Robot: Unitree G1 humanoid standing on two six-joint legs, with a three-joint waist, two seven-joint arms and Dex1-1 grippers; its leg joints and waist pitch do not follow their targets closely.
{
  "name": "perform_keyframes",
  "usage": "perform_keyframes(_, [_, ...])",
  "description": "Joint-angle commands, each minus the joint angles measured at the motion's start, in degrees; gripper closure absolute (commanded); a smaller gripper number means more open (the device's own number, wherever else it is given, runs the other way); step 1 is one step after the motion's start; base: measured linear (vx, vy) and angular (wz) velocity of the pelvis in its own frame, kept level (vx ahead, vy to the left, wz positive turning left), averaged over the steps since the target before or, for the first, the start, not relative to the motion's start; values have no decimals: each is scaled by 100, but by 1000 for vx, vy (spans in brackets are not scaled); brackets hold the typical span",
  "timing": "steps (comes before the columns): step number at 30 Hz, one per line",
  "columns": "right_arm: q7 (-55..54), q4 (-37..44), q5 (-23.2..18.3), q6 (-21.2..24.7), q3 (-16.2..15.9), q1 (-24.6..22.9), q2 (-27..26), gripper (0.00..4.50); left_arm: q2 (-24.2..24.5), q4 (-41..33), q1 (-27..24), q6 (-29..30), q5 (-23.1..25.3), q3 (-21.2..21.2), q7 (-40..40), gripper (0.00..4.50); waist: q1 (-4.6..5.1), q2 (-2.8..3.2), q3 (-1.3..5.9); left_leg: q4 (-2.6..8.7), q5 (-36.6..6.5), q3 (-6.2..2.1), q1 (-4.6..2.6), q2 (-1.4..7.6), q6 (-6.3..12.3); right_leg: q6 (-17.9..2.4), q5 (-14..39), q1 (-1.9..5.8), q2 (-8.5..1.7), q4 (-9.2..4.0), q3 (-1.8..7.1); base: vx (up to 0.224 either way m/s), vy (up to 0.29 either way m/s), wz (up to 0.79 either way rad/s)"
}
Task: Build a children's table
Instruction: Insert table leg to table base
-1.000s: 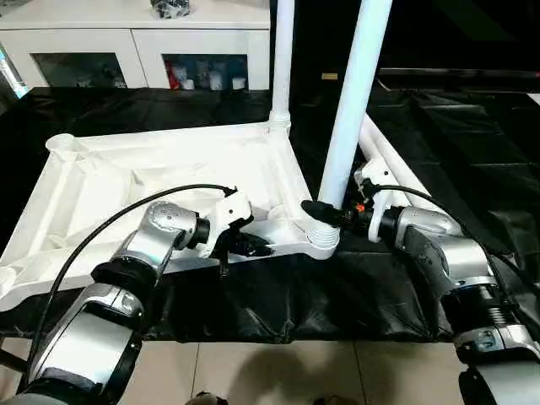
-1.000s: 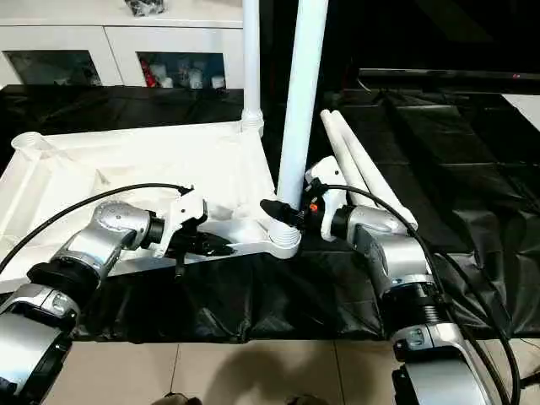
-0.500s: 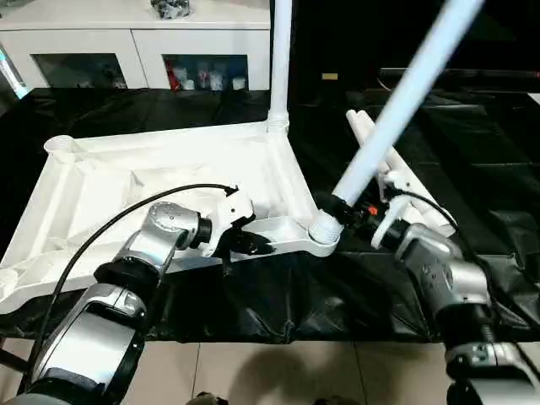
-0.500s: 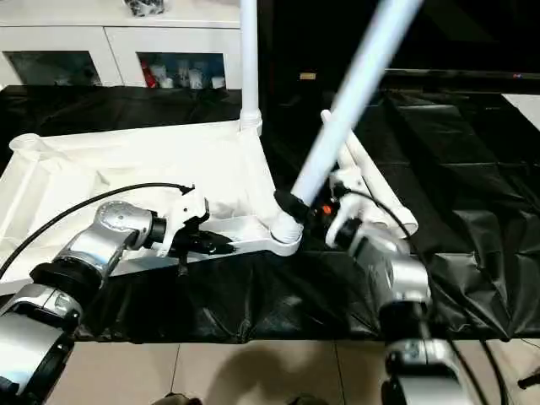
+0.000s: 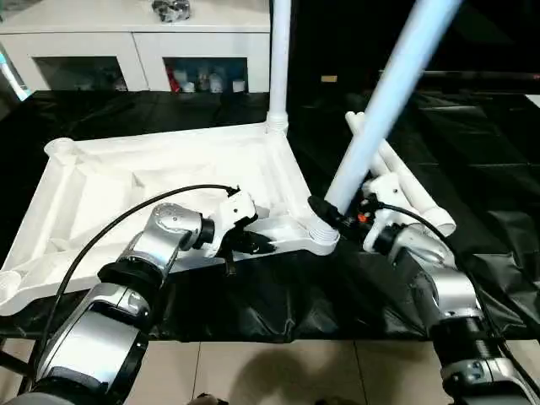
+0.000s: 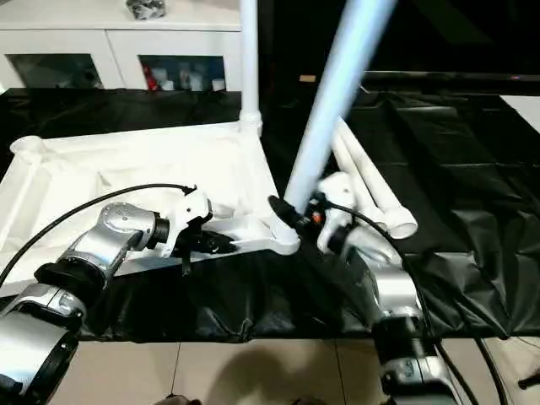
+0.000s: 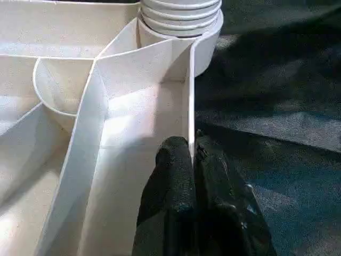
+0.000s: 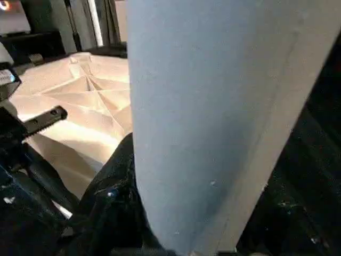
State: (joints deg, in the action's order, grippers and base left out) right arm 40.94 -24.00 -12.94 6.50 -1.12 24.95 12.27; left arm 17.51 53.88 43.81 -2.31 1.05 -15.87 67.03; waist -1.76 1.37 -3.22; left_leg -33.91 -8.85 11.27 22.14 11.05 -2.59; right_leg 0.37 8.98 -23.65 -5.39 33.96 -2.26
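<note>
The white tabletop (image 5: 169, 181) lies ribbed side up on black cloth. One white leg (image 5: 279, 59) stands upright in its far right corner socket. A second leg (image 5: 380, 110) leans to the right out of the near right socket (image 5: 321, 238). My right gripper (image 5: 325, 209) is shut on this leg just above the socket, and a black finger (image 8: 114, 192) presses against the tube (image 8: 213, 106). My left gripper (image 5: 257, 245) is shut on the tabletop's near rim, close to that socket. Its fingers (image 7: 173, 176) pinch the thin rim wall (image 7: 189, 106).
Two loose white legs (image 5: 405, 181) lie on the black cloth behind my right gripper. A white cabinet with glass doors (image 5: 135, 42) stands behind the tabletop. Tiled floor (image 5: 278, 371) shows at the near edge of the cloth.
The near right leg stood upright a second ago, swung far over to the right, and now leans a little less. My right arm moved with it. The left gripper has kept its hold.
</note>
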Motion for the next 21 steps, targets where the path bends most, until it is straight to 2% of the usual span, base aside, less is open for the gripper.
perform_keyframes(1, [5, -386, 263, 203, -251, -84, 79, 262, -58, -27, 188, -97, -136, 264, -83, 450, 21, -46, 344, 464, -2674, -139, -175, 136, -71, -781, 3242, 120, -244, -594, 109, 0, 0, 0])
perform_keyframes(2, [22, -411, 279, 221, -280, -51, 85, 262, -57, -30, 187, -98, -135, 263, -80, 450, 27, -38, 344, 470, -2674, -139, -176, 142, -68, -786, 3199, 115, -240, -596, 112, 0, 0, 0])
perform_keyframes(3, [41, -419, 295, 246, -316, -30, 99, 262, -57, -36, 184, -97, -134, 262, -78, 450, 32, -74, 342, 470, -2675, -137, -168, 142, -59, -784, 3195, 116, -236, -597, 110, 0, 0, 0])
perform_keyframes(4, [117, -452, 298, 285, -360, 4, 117, 262, -54, -47, 180, -92, -135, 260, -68, 450, 27, -81, 342, 473, -2683, -137, -171, 145, -52, -782, 3203, 113, -237, -595, 109, 0, 0, 0])
perform_keyframes(6, [208, -488, 300, 331, -409, 41, 140, 262, -50, -59, 175, -87, -136, 257, -57, 450, 29, -63, 342, 476, -2676, -140, -165, 147, -52, -796, 3178, 118, -239, -587, 111, 0, 0, 0])
perform_keyframes(13, [917, -787, 360, 333, -678, 195, 282, 262, 15, -104, 156, -120, -124, 223, 85, 450, 14, -84, 349, 469, -2602, -122, -163, 151, -6, -879, 2970, 125, -239, -570, 123, 0, 0, 0])
perform_keyframes(16, [1173, -848, 248, 360, -710, 228, 299, 262, 69, -212, 112, -106, -133, 210, 264, 450, -8, -117, 365, 471, -2419, -110, -148, 162, 48, -951, 2777, 150, -250, -550, 133, 0, 0, 0])
perform_keyframes(17, [1260, -861, 207, 371, -703, 232, 296, 262, 88, -235, 107, -108, -137, 204, 320, 450, -14, -102, 372, 473, -2371, -108, -142, 165, 54, -988, 2665, 159, -245, -532, 135, 0, 0, 0])
perform_keyframes(18, [1348, -831, 174, 386, -712, 209, 300, 262, 117, -285, 87, -116, -153, 195, 406, 450, -17, -121, 373, 477, -2336, -105, -132, 168, 61, -1002, 2602, 166, -244, -527, 135, 0, 0, 0])
perform_keyframes(21, [1755, -712, 82, 365, -825, 72, 351, 262, 252, -394, 66, -174, -244, 187, 815, 450, -50, -119, 385, 488, -2226, -95, -135, 189, 83, -1123, 2263, 184, -236, -485, 135, 0, 0, 0])
